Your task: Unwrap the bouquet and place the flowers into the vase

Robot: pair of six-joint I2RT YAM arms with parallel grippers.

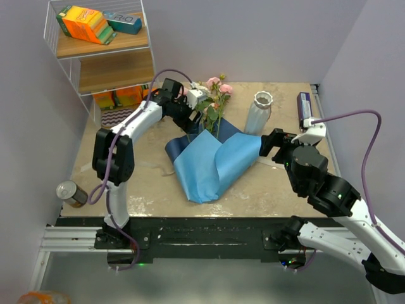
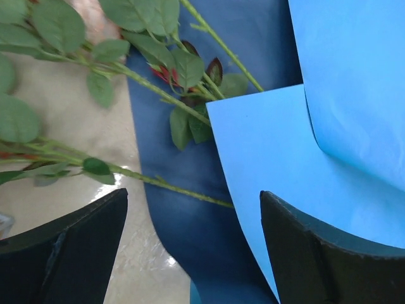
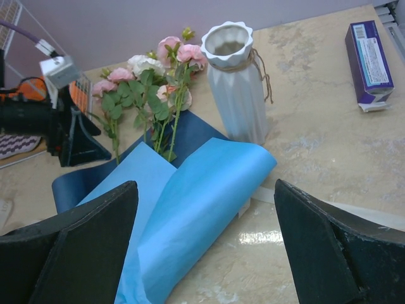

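Left wrist view cuts off the blossoms. It shows the flowers only as thin leafy stems crossing the counter and the darker face of the blue paper. Their lower ends slip under a lighter fold, so I cannot see where they finish. From the top external view the left arm covers part of the bunch, and I cannot tell whether the stems lie flat or lean. The paper is spread open mid-counter and curled over on itself. The flowers sit at its far edge, just left of the vase, which stands upright with twine around its neck. A purple box lies well to the right of the vase, and a tin can sits at the near-left corner. A wire shelf holding an orange carton stands at the far left. The left gripper hovers over stems and paper, fingers wide apart, gripping nothing. The right gripper hangs by the paper's right edge, likewise spread and empty.
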